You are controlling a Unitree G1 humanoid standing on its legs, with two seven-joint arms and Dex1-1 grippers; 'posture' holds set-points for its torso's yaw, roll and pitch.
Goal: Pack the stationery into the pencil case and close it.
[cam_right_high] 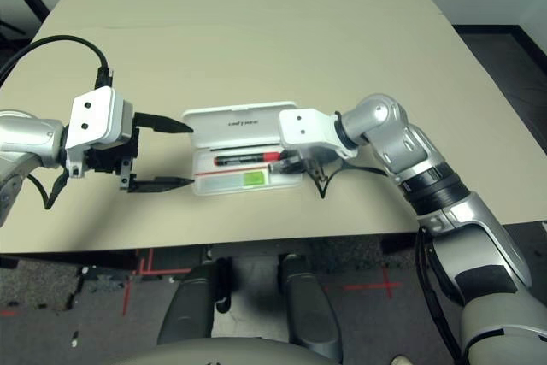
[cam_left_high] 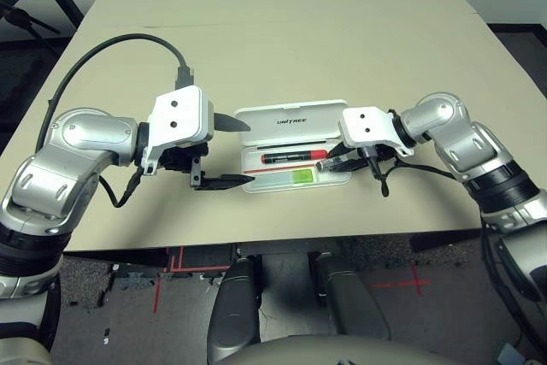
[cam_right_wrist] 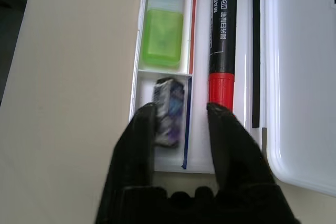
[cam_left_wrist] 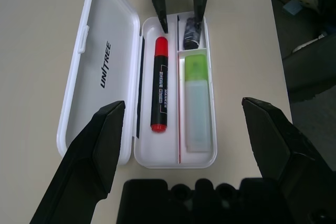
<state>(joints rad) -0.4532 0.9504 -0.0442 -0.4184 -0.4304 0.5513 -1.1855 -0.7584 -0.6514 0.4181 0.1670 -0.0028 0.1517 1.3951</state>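
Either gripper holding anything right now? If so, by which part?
Nothing held. Left gripper is open, off the pencil case. Right gripper fingers stand apart over the small wrapped eraser, which lies in its tray compartment.

1. "UNITREE" in dark capitals, printed on inside of open lid of flat white rectangular hard plastic pencil case [cam_left_wrist: 100,72]; lid lies at 12 o'clock of tray in the head views.
2. Red-ended marker with black barrel [cam_right_wrist: 222,35], white print along barrel: "MARKER" readable, then "MC-2160" or similar, last digits uncertain; Asian characters beside it, not legible.
3. Same marker in the left wrist view: "MARKER" visible, other line too small to read.
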